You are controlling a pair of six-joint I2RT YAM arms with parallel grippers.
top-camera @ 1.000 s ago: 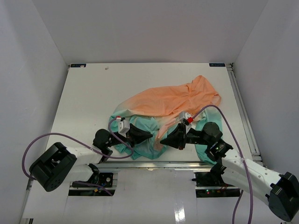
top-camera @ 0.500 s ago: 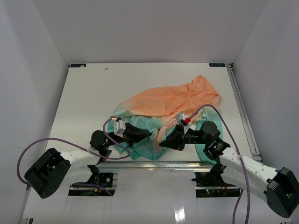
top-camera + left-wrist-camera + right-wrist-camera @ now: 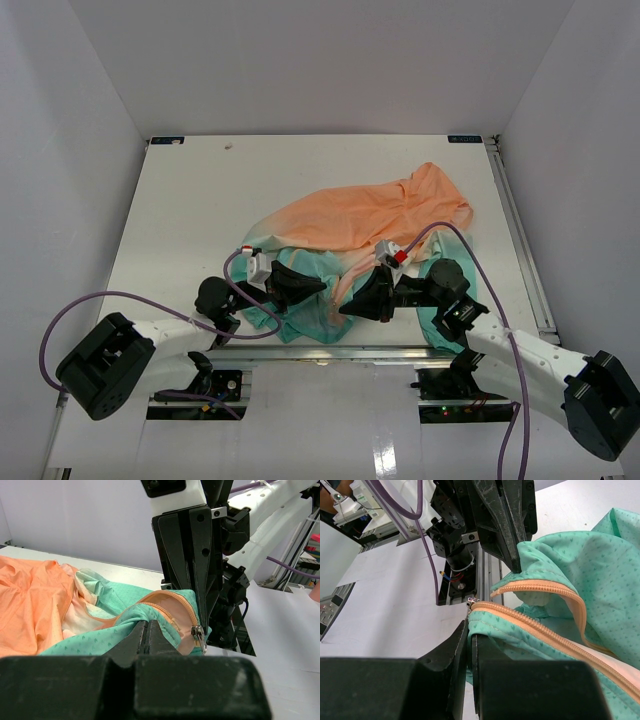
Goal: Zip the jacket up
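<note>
**Both hands pinch the teal hem, one on each side of the zipper**

The jacket (image 3: 370,215) lies crumpled on the tabletop (image 3: 190,200). Its orange half is spread toward the far right and its teal hem is gathered at the near edge, between your two arms.

Your left hand (image 3: 147,630) has its fingers pressed together on a fold of teal cloth just beside the orange zipper tape (image 3: 167,600). Your right hand (image 3: 469,630) is likewise pinched on the teal edge, right under the other run of tape (image 3: 540,630).

The two hands face each other, tips close together, and that looks deliberate. Each holds one front edge, so the two bottom ends of the zipper can be lined up.

The metal slider (image 3: 198,632) hangs at the tape's end, next to the right hand's tips. The tapes are apart in the right wrist view, so the zipper looks not yet joined.

Your grips are on cloth rather than on the slider, and thin fabric like this may slip or bunch when you bring the ends together.
</note>
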